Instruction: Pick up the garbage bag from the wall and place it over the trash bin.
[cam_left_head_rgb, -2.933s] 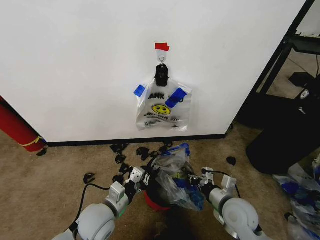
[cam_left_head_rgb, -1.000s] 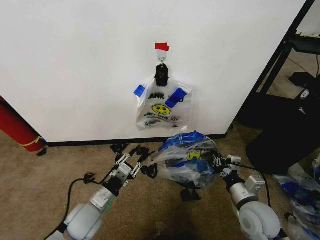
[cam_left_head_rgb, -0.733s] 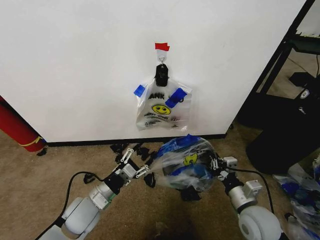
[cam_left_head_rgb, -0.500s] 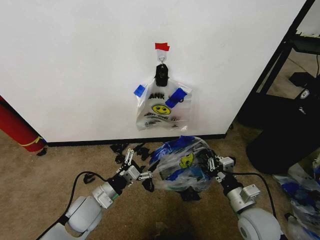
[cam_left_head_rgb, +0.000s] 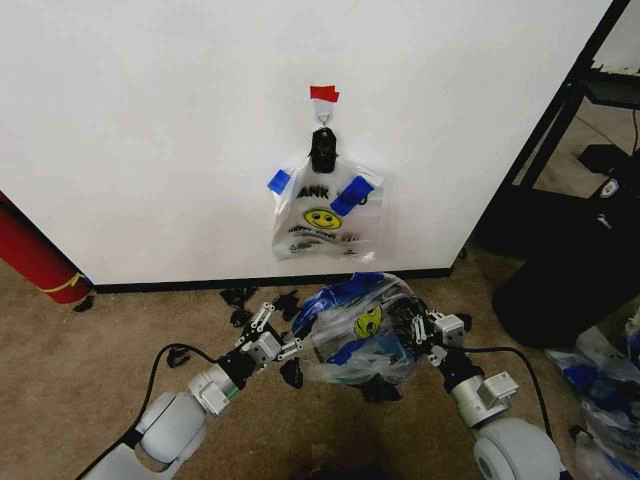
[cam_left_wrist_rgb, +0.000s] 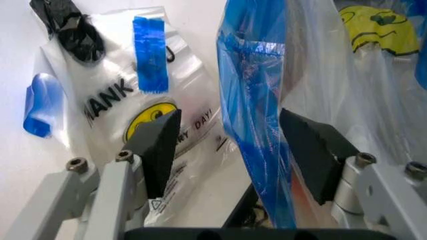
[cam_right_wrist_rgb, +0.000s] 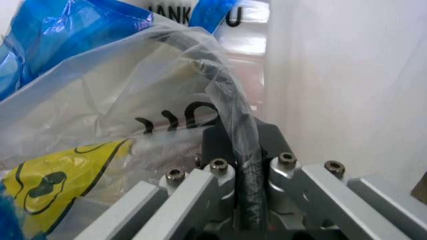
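head view: a white wall (cam_left_head_rgb: 150, 140) fills the upper half, its black baseboard (cam_left_head_rgb: 200, 284) meeting brown carpet (cam_left_head_rgb: 70, 380). at twelve o'clock a flat smiley bag (cam_left_head_rgb: 322, 215) hangs from a black clip (cam_left_head_rgb: 322, 150) under red tape (cam_left_head_rgb: 323, 93). at six o'clock the garbage bag (cam_left_head_rgb: 360, 335) is held off the floor between both arms, just in front of the baseboard. the left gripper (cam_left_head_rgb: 283, 346) is at its nine o'clock edge, the right gripper (cam_left_head_rgb: 418, 328) at its three o'clock edge. open carpet lies at eight o'clock; a black stand (cam_left_head_rgb: 560, 150) crowds two o'clock.

left wrist view: the left gripper's (cam_left_wrist_rgb: 230, 150) jaws stand wide apart, the bag's blue taped rim (cam_left_wrist_rgb: 257, 125) hanging between them.

right wrist view: the right gripper (cam_right_wrist_rgb: 248, 172) is pinched tight on a twisted fold of the garbage bag (cam_right_wrist_rgb: 133, 125).
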